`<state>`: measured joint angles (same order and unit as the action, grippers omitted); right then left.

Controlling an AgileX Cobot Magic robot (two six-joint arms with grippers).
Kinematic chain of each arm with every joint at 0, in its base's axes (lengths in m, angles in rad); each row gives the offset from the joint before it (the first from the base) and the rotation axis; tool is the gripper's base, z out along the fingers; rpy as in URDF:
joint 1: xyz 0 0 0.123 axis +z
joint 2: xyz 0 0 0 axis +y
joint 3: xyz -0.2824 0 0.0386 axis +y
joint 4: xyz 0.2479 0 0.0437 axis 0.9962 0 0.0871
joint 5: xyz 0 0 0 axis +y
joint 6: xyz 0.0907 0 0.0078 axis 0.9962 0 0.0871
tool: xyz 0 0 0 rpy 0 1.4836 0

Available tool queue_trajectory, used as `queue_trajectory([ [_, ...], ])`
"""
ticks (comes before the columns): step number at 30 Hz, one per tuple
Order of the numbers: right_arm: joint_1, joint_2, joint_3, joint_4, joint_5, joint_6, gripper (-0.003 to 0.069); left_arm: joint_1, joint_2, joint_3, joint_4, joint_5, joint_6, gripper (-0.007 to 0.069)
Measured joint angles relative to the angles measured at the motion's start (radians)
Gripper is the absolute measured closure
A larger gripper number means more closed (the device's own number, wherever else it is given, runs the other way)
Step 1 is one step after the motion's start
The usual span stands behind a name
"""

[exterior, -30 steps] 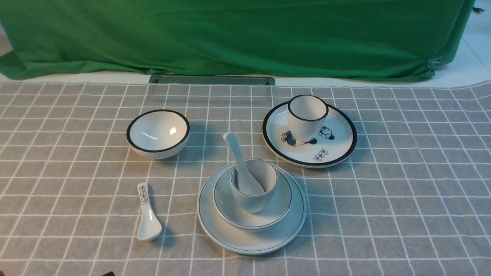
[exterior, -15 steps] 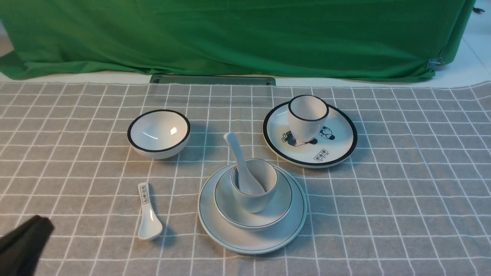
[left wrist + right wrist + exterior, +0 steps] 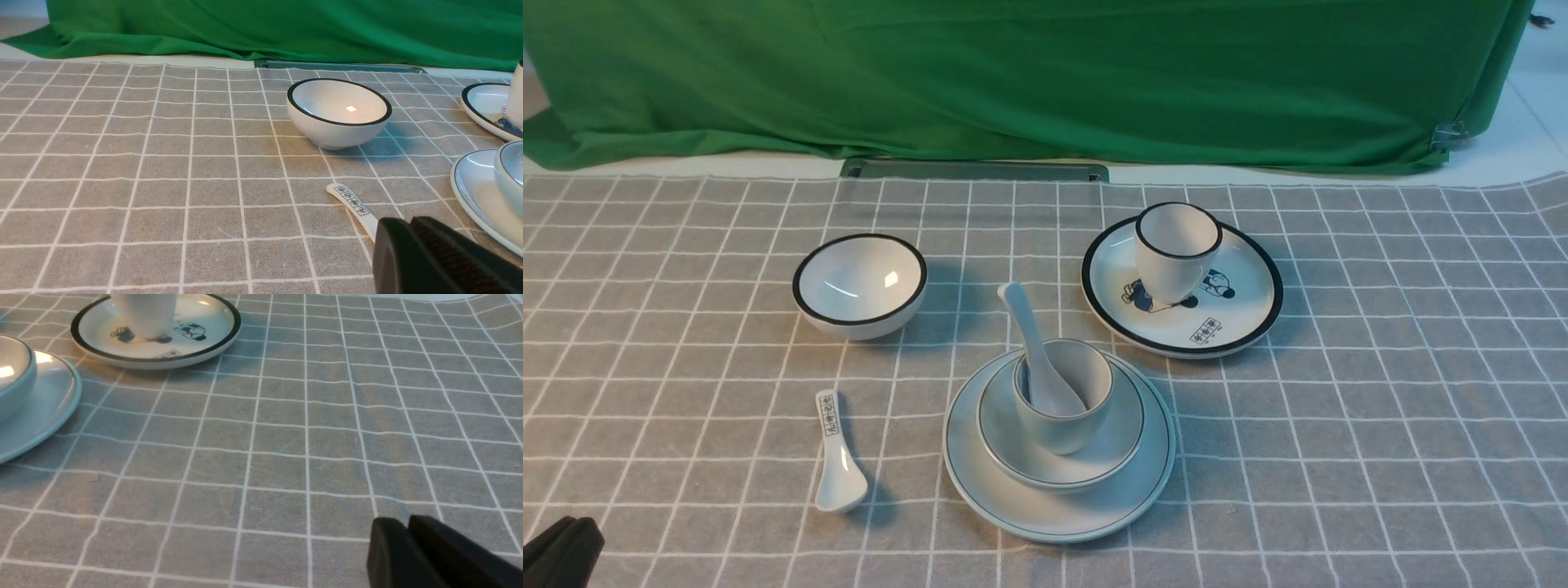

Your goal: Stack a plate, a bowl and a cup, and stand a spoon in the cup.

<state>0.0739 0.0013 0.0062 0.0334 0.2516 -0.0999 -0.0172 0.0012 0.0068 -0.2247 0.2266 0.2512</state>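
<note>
Both end effectors sat low at the near edge of the table, well apart from the crockery: the left end effector (image 3: 412,232) had its black jaws pressed together on nothing, and the right end effector (image 3: 402,539) looked nearly closed and likewise empty. That fitted a finished job, to my eye. The plain pale blue-white round plate (image 3: 1058,514) lay flat on the grey checked cloth, the wide shallow pale bowl with the thin dark rim line (image 3: 1111,445) nested on it, the small handleless blue-grey cup (image 3: 1063,425) stood upright in the bowl, and the long glossy white ceramic spoon (image 3: 1029,339) leaned in the cup, handle tilted up and away to the left. Around the stack, none touching it, were a small black-rimmed white bowl (image 3: 859,284), a short white spoon with printed marks (image 3: 837,461) lying near the left end effector, and a black-rimmed cartoon plate (image 3: 1241,310) carrying a black-rimmed white cup (image 3: 1176,249). Nothing stood in the way.
</note>
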Motion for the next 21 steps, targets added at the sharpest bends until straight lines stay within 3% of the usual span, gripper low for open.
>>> queue_trajectory([
  [21,0.0,0.0,0.0,0.0,0.0,0.001,0.0529,0.0,0.0,0.0,0.0,0.0,0.0,0.0613],
])
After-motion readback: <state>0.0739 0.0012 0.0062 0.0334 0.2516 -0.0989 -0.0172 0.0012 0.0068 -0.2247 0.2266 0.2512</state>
